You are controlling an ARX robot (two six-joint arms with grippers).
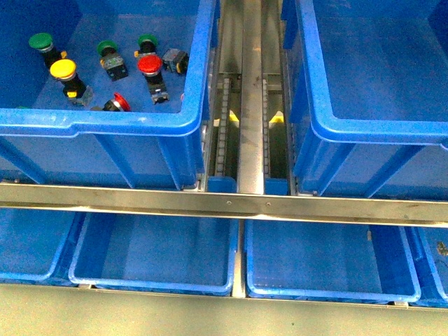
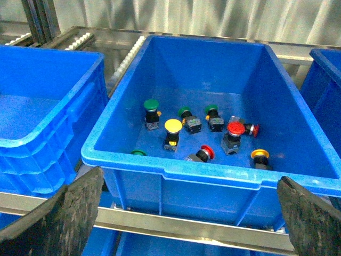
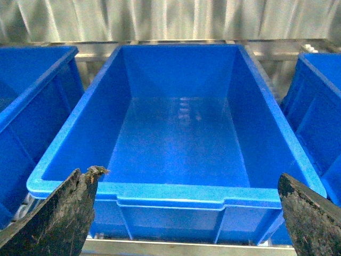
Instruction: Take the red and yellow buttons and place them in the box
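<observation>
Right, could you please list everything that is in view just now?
red buttons: three, red caps, in the left crate.
yellow buttons: two, yellow caps, same crate.
green buttons: four, green caps, same crate, one partly hidden.
left crate: one, blue, single rim, holds all buttons.
box: one, blue, single rim, right side, no buttons inside.
shallow trays: four partly seen, blue, below the rail.
metal rail: one, silver, across the front.
roller tracks: two, grey, between the crates.
left hand: one, black, open, facing the left crate.
right hand: one, black, open, facing the box.
</observation>
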